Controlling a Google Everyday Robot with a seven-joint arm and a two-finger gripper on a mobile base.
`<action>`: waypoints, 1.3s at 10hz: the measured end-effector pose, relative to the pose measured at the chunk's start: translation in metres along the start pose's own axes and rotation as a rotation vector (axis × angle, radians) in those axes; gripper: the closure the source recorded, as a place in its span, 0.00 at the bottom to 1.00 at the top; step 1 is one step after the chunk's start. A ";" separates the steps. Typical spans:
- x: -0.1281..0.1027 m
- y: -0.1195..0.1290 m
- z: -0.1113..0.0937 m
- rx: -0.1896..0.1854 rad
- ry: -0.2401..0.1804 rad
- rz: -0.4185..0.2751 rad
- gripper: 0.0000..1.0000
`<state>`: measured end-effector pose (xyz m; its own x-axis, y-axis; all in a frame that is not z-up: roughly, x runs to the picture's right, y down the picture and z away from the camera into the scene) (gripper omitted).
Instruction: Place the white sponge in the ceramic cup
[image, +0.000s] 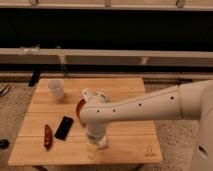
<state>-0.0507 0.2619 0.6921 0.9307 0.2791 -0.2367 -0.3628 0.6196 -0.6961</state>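
The white ceramic cup (56, 89) stands upright at the back left of the wooden table (130, 145). My arm reaches in from the right and bends down over the front middle of the table. My gripper (95, 144) points down there, right at a pale off-white lump that looks like the white sponge (91, 150), near the front edge. The arm's wrist hides most of the sponge and the gripper's tips. I cannot tell whether the sponge is held.
An orange-red bowl (79, 106) sits behind the gripper, partly hidden by the arm. A black phone (63, 128) and a dark red elongated item (48, 136) lie at the front left. A dark railing and wall run behind the table.
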 end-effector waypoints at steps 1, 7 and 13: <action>-0.010 -0.001 0.006 0.009 -0.015 -0.002 0.20; -0.031 -0.009 0.029 0.098 -0.081 0.015 0.20; -0.025 -0.014 0.068 0.110 -0.043 -0.033 0.20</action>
<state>-0.0718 0.2961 0.7535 0.9400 0.2871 -0.1842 -0.3375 0.7049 -0.6238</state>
